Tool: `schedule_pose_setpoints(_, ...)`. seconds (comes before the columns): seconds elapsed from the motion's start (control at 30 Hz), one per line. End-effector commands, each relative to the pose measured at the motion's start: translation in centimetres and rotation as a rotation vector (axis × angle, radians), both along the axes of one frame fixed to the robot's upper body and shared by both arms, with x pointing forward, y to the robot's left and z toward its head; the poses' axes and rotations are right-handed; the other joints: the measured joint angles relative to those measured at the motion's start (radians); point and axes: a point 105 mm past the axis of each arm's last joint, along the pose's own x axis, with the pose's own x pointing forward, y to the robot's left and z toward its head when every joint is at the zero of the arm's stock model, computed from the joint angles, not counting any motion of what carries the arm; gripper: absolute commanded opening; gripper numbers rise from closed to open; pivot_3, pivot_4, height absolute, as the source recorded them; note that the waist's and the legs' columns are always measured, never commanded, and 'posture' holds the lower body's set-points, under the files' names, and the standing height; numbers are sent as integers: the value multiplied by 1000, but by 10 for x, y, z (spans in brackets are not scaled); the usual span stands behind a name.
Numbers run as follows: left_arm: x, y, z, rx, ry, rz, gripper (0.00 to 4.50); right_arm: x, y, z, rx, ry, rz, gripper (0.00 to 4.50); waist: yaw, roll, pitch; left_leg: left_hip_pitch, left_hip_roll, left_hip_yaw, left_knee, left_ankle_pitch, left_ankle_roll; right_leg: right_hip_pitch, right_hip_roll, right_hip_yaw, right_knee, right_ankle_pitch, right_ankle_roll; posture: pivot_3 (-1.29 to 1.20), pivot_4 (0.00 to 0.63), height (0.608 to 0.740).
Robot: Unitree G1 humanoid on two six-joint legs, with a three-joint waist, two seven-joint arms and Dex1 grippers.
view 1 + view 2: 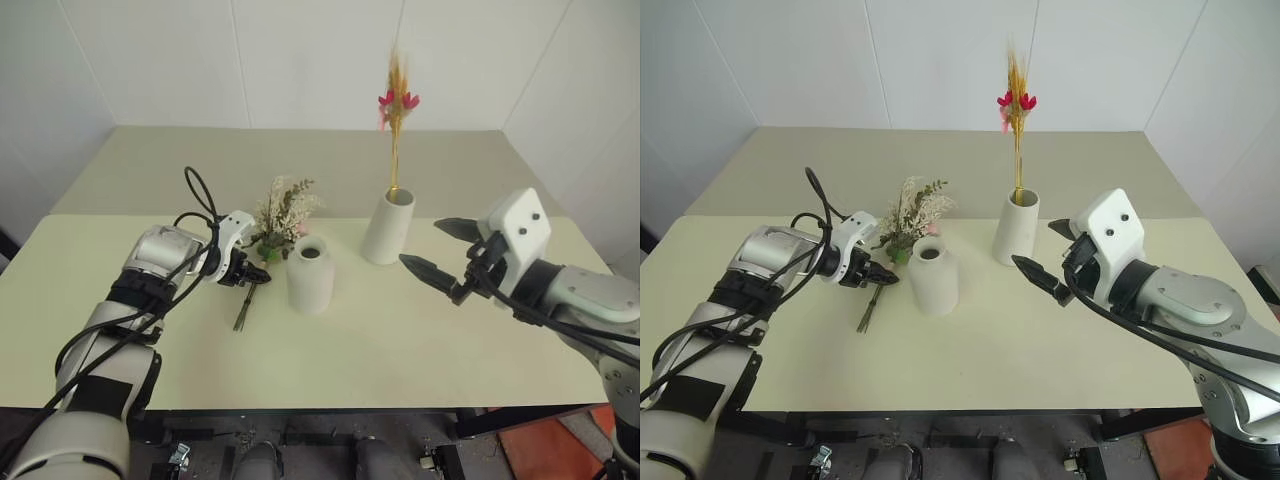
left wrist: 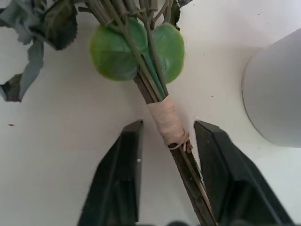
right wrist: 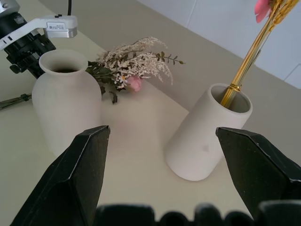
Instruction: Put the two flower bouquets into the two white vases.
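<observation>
Now straddling the bushy bouquet's [image 2: 162, 117] tied stems, left gripper [image 2: 165, 155] not yet clamped, stems running lengthwise between fingers; right gripper [image 1: 440, 248] spread, empty, well apart

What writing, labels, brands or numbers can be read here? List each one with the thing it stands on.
None can be read.
The bottle-shaped vase and the cylinder vase are plain white, unmarked.
The left gripper, the right gripper and the table bear no legible lettering.
The twine wrap on the bushy bouquet carries no tag.
</observation>
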Motion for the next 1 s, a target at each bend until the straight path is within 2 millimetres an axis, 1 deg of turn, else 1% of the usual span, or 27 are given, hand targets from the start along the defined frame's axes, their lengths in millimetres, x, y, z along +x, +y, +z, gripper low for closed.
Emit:
schedule_pose_setpoints(0.03, 6, -2, 9, 7, -40, -4, 497, -5, -1, 11, 4, -57, -13, 4268, 0, 0, 0, 0, 0, 0, 0, 0, 0, 0, 0, 0, 0, 0, 0, 0, 150, 740)
schedule_pose_setpoints(0.07, 8, -1, 10, 5, -51, 8, 204, -4, -1, 12, 8, -57, -16, 4268, 0, 0, 0, 0, 0, 0, 0, 0, 0, 0, 0, 0, 0, 0, 0, 0, 150, 740)
schedule_pose_setpoints(0.1, 11, -1, 13, -5, -65, 20, 64, -4, -2, 12, 9, -58, -18, 4268, 0, 0, 0, 0, 0, 0, 0, 0, 0, 0, 0, 0, 0, 0, 0, 0, 150, 740)
schedule_pose_setpoints(0.2, 17, 1, 21, -27, -109, 64, 64, -3, -3, 11, 1, -63, -21, 4268, 0, 0, 0, 0, 0, 0, 0, 0, 0, 0, 0, 0, 0, 0, 0, 0, 150, 740)
schedule_pose_setpoints(0.23, 21, 2, 26, -39, -145, 81, 64, -3, -3, 11, -2, -63, -21, 4268, 0, 0, 0, 0, 0, 0, 0, 0, 0, 0, 0, 0, 0, 0, 0, 0, 150, 740)
schedule_pose_setpoints(0.3, 31, 4, 49, -90, -284, 128, 64, -4, -4, 12, -4, -61, -19, 4268, 1, 0, 0, 0, 0, 0, 0, 0, 0, 0, 0, 0, 0, 0, 0, 0, 150, 740)
schedule_pose_setpoints(0.33, 35, 4, 63, -137, -352, 154, 64, -5, -5, 12, -6, -60, -19, 4268, 1, 0, 0, -1, 0, 0, 0, 0, 0, -1, 0, 0, 0, 0, 0, 0, 150, 740)
schedule_pose_setpoints(0.37, 40, 4, 90, -246, -472, 195, 64, -7, -6, 11, -8, -51, -14, 4268, 2, 0, 0, -1, 0, 0, 0, 0, 0, -1, 0, 0, 0, 0, 0, 0, 150, 740)
schedule_pose_setpoints(0.4, 42, 6, 108, -324, -550, 229, 64, -9, -8, 10, -9, -44, -11, 4268, 6, 0, 0, -2, 0, -1, 0, 0, 0, -1, 0, 0, 0, 0, 0, 0, 150, 740)
schedule_pose_setpoints(0.43, 41, 8, 130, -432, -628, 264, 64, -11, -9, 9, -10, -34, -3, 4268, 9, 0, 0, -4, 0, -1, 1, 0, 0, -2, -1, -1, 0, 0, 0, 0, 150, 740)
schedule_pose_setpoints(0.5, 37, 13, 159, -591, -682, 316, 64, -17, -11, 6, -5, -2, 17, 4268, 16, 0, 0, -4, 0, -2, 1, 0, 0, -2, -1, -1, -1, 1, 0, 0, 150, 740)
schedule_pose_setpoints(0.53, 29, 13, 182, -716, -734, 292, 64, -23, -11, 1, -1, 30, 41, 4268, 19, 0, 0, -4, 0, -1, 1, 0, 0, -2, -1, -1, -1, 1, 1, 0, 150, 740)
schedule_pose_setpoints(0.57, 22, 13, 195, -795, -769, 272, 64, -28, -11, -2, 2, 51, 58, 4268, 20, 0, 0, -4, -1, -2, 1, 0, 0, -2, -1, -1, -1, 1, 1, 0, 150, 740)
schedule_pose_setpoints(0.6, 9, 13, 213, -921, -819, 210, 64, -34, -9, -8, -7, 82, 82, 4268, 21, 0, 0, -4, -1, -2, 1, 0, 0, -1, -1, -2, -1, 1, 1, 0, 150, 740)
schedule_pose_setpoints(0.63, -7, 12, 227, -1037, -856, 117, 64, -40, -7, -13, -16, 106, 110, 4268, 21, 0, 0, -4, -1, -2, 1, 0, 0, -1, -1, -2, -1, 1, 1, 0, 150, 740)
schedule_pose_setpoints(0.67, -21, 10, 235, -1121, -859, 34, 64, -46, -6, -17, -19, 125, 135, 4268, 21, -1, 0, -4, -1, -2, 1, 0, 0, -1, -2, -2, -1, 1, 1, 0, 150, 740)
schedule_pose_setpoints(0.7, -33, 7, 237, -1171, -828, -54, 64, -49, -5, -19, -19, 139, 153, 4268, 21, -1, 0, -4, -1, -2, 1, 0, 0, -1, -2, -2, -1, 1, 1, 0, 150, 740)
schedule_pose_setpoints(0.73, -44, 1, 235, -1172, -812, -148, 64, -52, -5, -20, -20, 147, 163, 4268, 19, 0, 0, -3, -1, -2, 1, 0, 0, 0, -2, -2, -1, 1, 1, 0, 150, 740)
schedule_pose_setpoints(0.8, -56, -8, 228, -1151, -797, -267, 64, -53, -6, -21, -26, 149, 162, 4268, 15, 0, 0, 1, -1, -1, 1, 0, 0, 3, -2, -1, -1, 1, 1, 0, 150, 740)
schedule_pose_setpoints(0.9, -57, -27, 217, -1153, -730, -341, 64, -44, -10, -24, -14, 149, 100, 4268, 18, 0, 0, 6, 0, -1, 1, 0, -1, 7, -1, -1, 0, 0, 2, 0, 150, 740)
schedule_pose_setpoints(1.0, -58, -42, 209, -1156, -708, -404, 64, -42, -11, -24, -7, 137, 76, 4268, 22, -1, -1, 6, -1, -1, 1, 2, -1, 8, 0, -1, -1, -1, 5, 0, 150, 740)
